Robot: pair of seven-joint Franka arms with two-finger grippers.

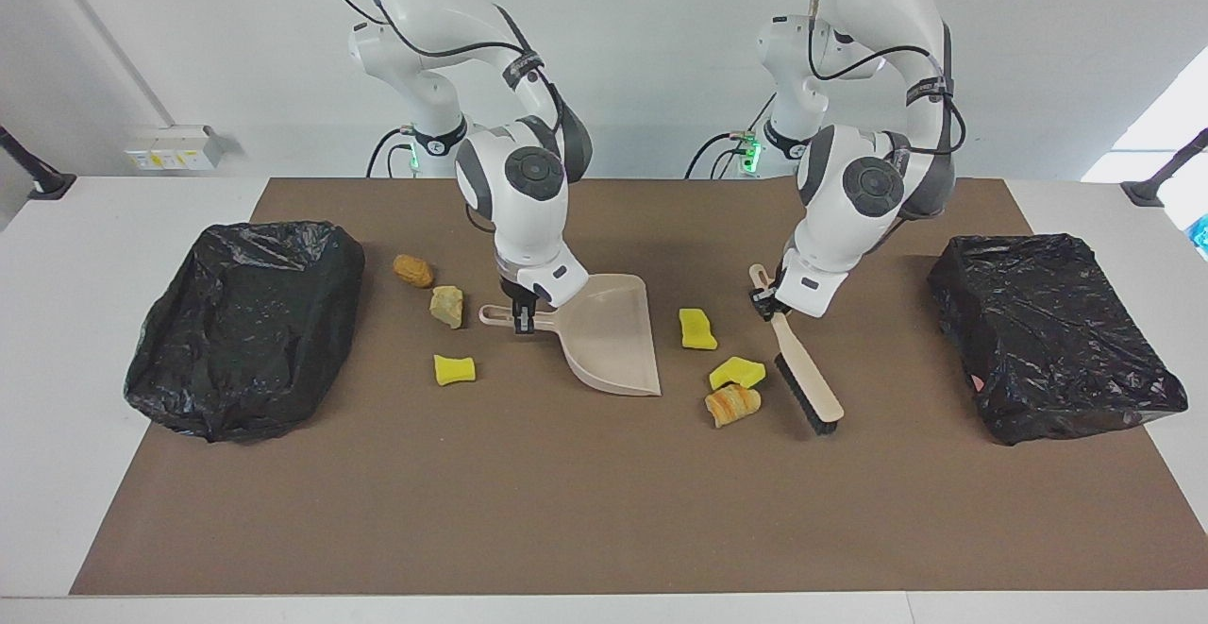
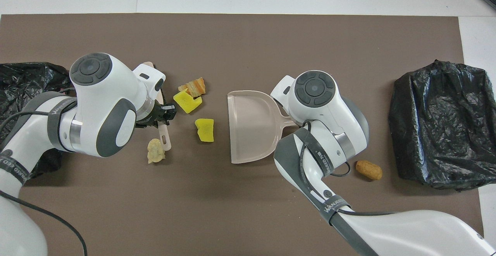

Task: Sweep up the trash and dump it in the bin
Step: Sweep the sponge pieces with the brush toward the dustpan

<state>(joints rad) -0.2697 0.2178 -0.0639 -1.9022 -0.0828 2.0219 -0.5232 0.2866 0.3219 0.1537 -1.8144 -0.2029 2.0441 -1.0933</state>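
My right gripper is shut on the handle of the beige dustpan, which lies on the mat with its mouth toward two yellow sponge pieces and a bread-like chunk. My left gripper is shut on the handle of the beige brush, whose bristles rest beside that trash. An orange-tan chunk, a beige lump and a third yellow sponge lie toward the right arm's end. In the overhead view a pale lump lies by the brush handle.
Two bins covered in black bags stand on the brown mat, one at the right arm's end and one at the left arm's end. The mat's part farthest from the robots is bare.
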